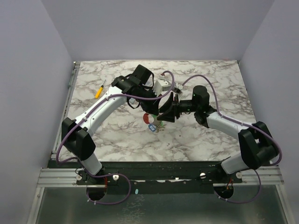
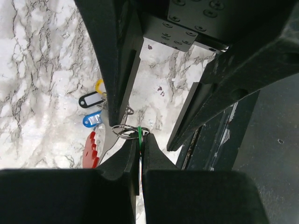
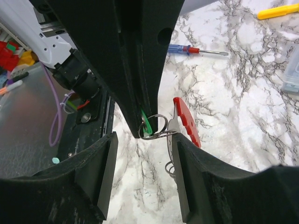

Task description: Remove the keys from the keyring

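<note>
1 marble worktop (image 1: 196, 140) carries everything. 2 robot arms reach over it, the left arm (image 1: 100, 112) and the right arm (image 1: 224, 122). Each has 1 end effector, 2 in all: the left end effector (image 2: 139, 142) and the right end effector (image 3: 144, 154).

There is 1 keyring (image 2: 124, 131), a thin silvery loop, and 1 red fob (image 2: 90, 150). Key tags number 4: 1 yellow tag (image 2: 99, 86), 1 black tag (image 2: 88, 101), 1 blue tag (image 2: 92, 120) and 1 green tag (image 2: 139, 134). The metal blades are too hidden to count.

Screwdrivers number 2: 1 yellow-handled screwdriver (image 3: 275, 11) and 1 blue-and-red-handled screwdriver (image 3: 196, 50). There is 1 clear plastic box (image 1: 163, 85).
</note>
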You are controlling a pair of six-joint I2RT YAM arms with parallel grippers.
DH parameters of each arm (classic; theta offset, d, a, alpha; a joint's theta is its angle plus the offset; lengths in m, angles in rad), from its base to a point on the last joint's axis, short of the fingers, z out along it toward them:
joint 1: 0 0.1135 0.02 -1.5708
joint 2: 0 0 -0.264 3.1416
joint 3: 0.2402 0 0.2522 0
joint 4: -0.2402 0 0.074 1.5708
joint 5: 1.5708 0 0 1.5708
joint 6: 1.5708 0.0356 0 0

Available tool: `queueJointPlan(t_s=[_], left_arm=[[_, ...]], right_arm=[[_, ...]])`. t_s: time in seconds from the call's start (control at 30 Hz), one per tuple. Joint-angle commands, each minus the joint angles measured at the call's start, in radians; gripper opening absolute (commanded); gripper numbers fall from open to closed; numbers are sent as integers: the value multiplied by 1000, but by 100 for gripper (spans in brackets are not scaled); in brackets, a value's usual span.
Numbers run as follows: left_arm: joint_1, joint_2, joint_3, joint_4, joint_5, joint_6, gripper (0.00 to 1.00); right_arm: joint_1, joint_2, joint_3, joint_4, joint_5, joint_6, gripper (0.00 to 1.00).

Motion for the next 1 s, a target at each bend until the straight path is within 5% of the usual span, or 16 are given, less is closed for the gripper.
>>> queueJointPlan(t_s=[0.0, 0.33, 0.83, 0.97], left_arm=[[-3, -13, 25, 9, 66, -7, 0], [-3, -23, 19, -1, 73, 9, 0], [8, -31, 40, -37, -13, 76, 0], [10, -34, 40, -37, -17, 78, 0]], right_arm=[[13, 32, -17, 118, 28, 20, 58], [15, 55, -39, 264, -35, 54, 54], [14, 23, -55, 261, -103, 13, 1], [15, 19, -62, 261, -104, 10, 1]])
